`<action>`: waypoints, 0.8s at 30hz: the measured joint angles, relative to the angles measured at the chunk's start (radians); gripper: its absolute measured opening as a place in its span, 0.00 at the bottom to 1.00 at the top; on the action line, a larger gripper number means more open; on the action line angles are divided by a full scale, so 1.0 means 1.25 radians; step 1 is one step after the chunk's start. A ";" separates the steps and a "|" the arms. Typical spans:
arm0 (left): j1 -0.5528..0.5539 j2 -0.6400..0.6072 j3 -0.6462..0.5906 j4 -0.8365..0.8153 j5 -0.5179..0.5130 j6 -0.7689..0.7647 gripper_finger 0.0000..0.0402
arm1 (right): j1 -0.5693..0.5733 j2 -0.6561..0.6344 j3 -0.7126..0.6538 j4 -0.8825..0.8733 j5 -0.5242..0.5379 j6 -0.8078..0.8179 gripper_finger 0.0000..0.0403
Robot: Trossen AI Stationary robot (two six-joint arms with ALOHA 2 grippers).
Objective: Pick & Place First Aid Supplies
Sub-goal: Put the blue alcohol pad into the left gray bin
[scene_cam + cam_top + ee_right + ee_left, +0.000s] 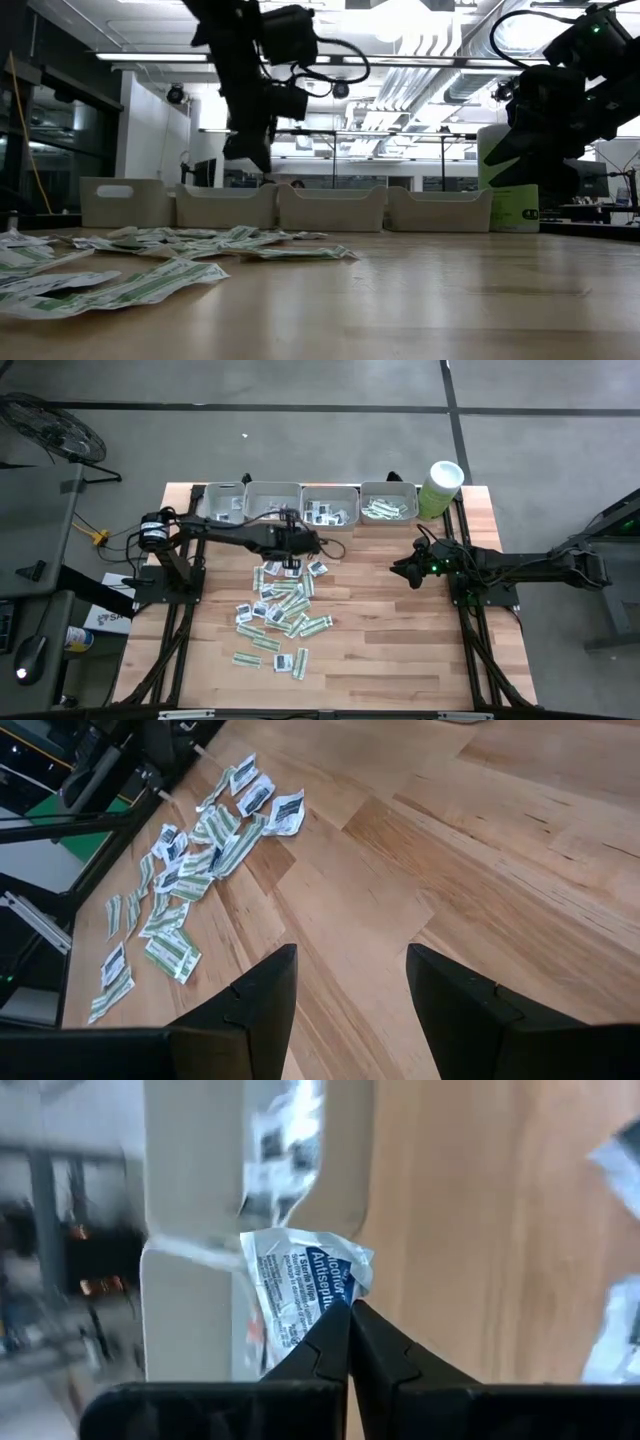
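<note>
Left jaws pressed together on one white sachet [300, 1285]; right jaws spread, nothing held.

The left gripper [349, 1312] is held above the pile of sachets [280, 610], near the trays [330, 503] along the table's far edge [480, 487], presumably for carrying. The right gripper [350, 970] is parked over bare wood near the right edge.

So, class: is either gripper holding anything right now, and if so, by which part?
The left gripper pinches a white sachet by its edge, near a corner. The right gripper is open over bare table, holding nothing.
</note>
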 joint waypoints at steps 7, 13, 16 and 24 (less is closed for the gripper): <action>0.060 -0.001 0.146 -0.238 0.111 -0.287 0.00 | 0.000 0.000 0.000 0.000 0.002 0.000 0.46; 0.119 -0.002 0.218 -0.371 0.254 -0.532 0.00 | 0.000 0.000 0.000 0.000 0.002 0.011 0.46; 0.139 -0.002 0.221 -0.412 0.274 -0.625 0.00 | 0.000 0.000 0.000 0.000 0.002 0.021 0.46; 0.166 0.005 0.212 -0.458 0.202 -0.796 0.00 | 0.000 0.000 0.000 0.001 0.001 0.040 0.46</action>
